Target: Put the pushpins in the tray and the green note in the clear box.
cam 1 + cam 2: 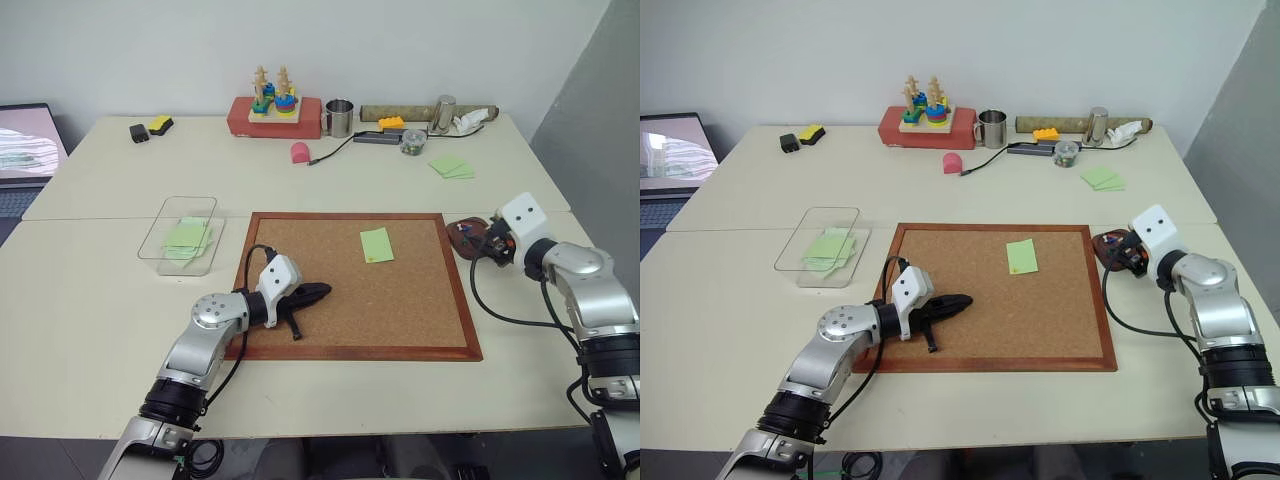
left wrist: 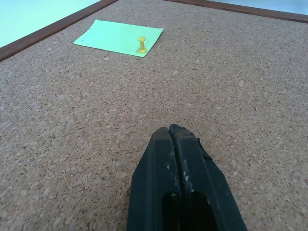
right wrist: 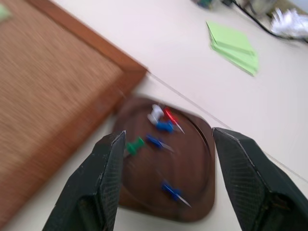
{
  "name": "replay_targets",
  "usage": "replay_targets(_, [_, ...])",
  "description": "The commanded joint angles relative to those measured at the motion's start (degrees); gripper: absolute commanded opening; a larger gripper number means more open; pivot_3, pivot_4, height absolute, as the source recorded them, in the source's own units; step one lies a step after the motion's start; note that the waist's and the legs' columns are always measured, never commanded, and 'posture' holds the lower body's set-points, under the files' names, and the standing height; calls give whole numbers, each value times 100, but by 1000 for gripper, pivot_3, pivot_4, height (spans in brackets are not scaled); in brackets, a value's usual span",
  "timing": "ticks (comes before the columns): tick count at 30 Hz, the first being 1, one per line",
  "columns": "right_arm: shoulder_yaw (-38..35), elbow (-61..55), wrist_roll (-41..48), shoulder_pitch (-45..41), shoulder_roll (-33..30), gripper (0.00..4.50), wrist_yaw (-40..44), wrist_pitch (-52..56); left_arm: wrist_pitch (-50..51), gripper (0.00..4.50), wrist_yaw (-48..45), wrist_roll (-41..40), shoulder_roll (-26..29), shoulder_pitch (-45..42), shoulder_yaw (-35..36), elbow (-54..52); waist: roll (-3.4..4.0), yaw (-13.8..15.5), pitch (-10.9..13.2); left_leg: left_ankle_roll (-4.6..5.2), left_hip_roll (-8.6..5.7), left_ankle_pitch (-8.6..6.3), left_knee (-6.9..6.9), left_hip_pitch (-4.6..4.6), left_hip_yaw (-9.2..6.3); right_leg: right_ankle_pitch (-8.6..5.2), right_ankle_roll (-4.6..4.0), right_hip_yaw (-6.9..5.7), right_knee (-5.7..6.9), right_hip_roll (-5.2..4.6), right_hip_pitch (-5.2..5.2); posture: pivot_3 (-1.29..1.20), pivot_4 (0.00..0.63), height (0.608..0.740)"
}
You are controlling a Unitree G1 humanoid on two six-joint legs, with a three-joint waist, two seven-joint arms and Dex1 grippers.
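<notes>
A light-green note (image 1: 377, 245) lies on the cork board (image 1: 420, 320), held by a yellow pushpin (image 2: 142, 44) near its lower edge. My left gripper (image 1: 318, 293) rests shut and empty on the board's left part, pointing toward the note. The dark reddish-brown tray (image 3: 187, 168) sits just off the board's right edge and holds several pushpins (image 3: 161, 126) in white, red, blue and green. My right gripper (image 3: 166, 144) hovers open just above the tray, nothing between its fingers. The clear box (image 1: 181, 234) stands left of the board with green notes inside.
A fanned pile of green notes (image 1: 452, 167) lies at the back right. Along the far edge stand a red toy base with stacking pegs (image 1: 274, 115), a metal cup (image 1: 339, 117), a small jar (image 1: 412, 142) and a cable. A laptop (image 1: 28, 145) sits far left.
</notes>
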Motion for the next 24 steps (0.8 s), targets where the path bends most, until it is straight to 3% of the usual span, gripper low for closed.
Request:
replay_targets(1, [141,-1144,644,185,364,2992,191,660,116,0,-74,236,54,198,-229,351,0,1,0,0,0,0,0,0,-1,0,0,-2,0,0,0,0,150,740])
replay_targets(6, [684,-1394,543,325,994,2992,-123,736,108,0,-87,237,61,175,-229,380,-1,1,0,0,-1,0,1,-1,-3,-2,3,-3,2,0,-1,0,150,740])
replay_targets(12, [1193,-664,234,119,1564,2992,-299,269,128,0,-80,233,77,205,-223,331,-1,-3,-1,0,0,0,1,0,-3,-11,19,-4,2,0,-2,0,150,740])
replay_targets(24, [1172,590,188,-357,2060,2992,-245,-233,148,0,-46,237,79,260,-221,280,-1,-8,-1,0,1,0,1,1,-3,-4,7,-5,4,1,-3,0,150,740])
